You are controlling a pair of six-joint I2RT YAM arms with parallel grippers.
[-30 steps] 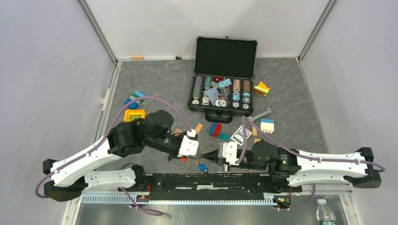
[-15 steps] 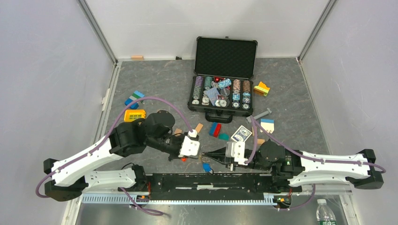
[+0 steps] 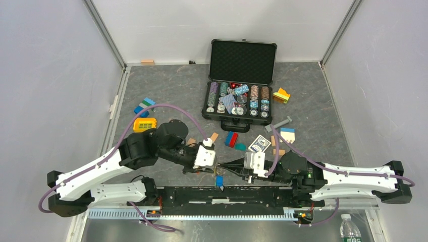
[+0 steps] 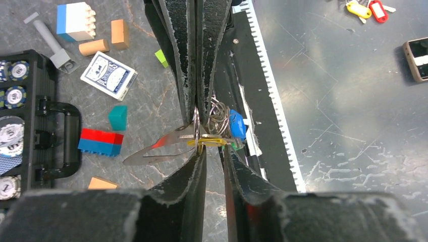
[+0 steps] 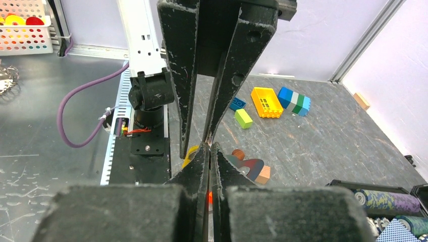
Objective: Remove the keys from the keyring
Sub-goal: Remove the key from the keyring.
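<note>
Robotics lab: white panel walls (image 3: 50, 65) enclose a grey table (image 3: 176, 85).

White arms (image 3: 96, 169), black joints (image 3: 137, 149), looping purple cables (image 3: 166, 107).

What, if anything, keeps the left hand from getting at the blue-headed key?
Likely yes: the blue-headed key hangs off the keyring just beyond the slightly open left hand, though the right hand pinching that ring crowds the approach.

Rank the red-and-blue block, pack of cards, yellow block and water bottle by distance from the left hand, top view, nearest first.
From the left hand:
1. Red-and-blue block, just beyond it, slightly right.
2. Pack of cards, farther right.
3. Yellow block, out to the left.
4. Water bottle, bottom right corner, off the mat.
</note>
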